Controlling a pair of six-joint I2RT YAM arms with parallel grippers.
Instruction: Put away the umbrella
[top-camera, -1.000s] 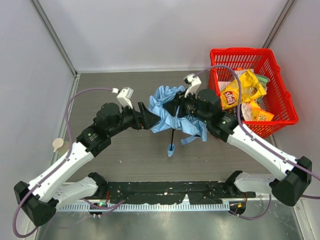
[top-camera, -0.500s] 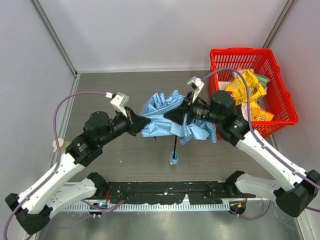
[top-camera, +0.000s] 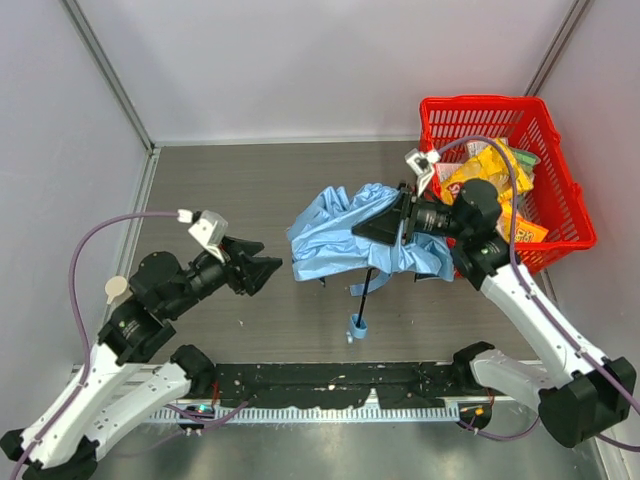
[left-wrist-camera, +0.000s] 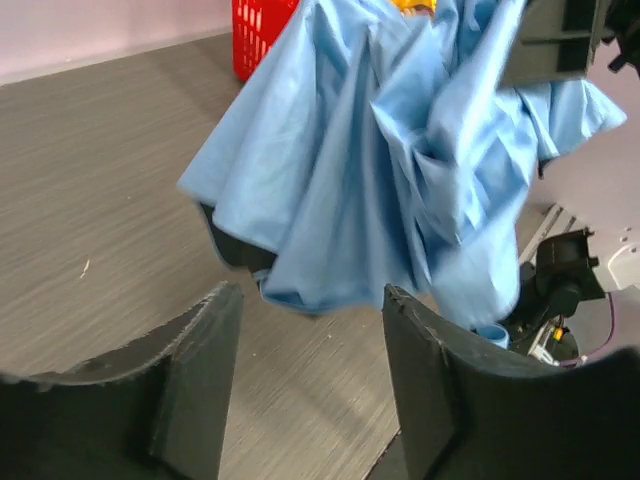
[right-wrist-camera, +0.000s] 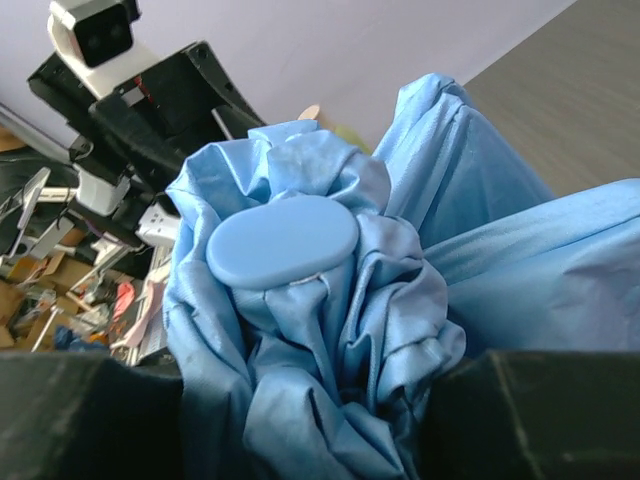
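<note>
- Nearest, both arms are bolted at the near edge of the desk (top-camera: 220, 190). The left arm (top-camera: 130, 330) rises from its base, bends at the elbow and reaches forward and to the right, its wrist high over the desk.
- The left end effector (top-camera: 262, 262) is spread and empty. Its fingers (left-wrist-camera: 200, 370) point at the left edge of the umbrella (top-camera: 335, 238), apart from the cloth.
- A small blue handle (top-camera: 356, 327) ends the thin black shaft (top-camera: 372, 292), which slants away up into the cloth. I cannot tell whether the handle touches the desk.
- The umbrella is half collapsed, its light blue cloth bunched over mid-desk, just left of the basket (top-camera: 480, 101).
- The right arm (top-camera: 530, 310) stretches forward and leftward, wrist turned left. The right end effector (top-camera: 383, 226) pinches the gathered cloth by the oval cap (right-wrist-camera: 283, 240).
- Farthest, the red basket holds snack bags (top-camera: 480, 180).
</note>
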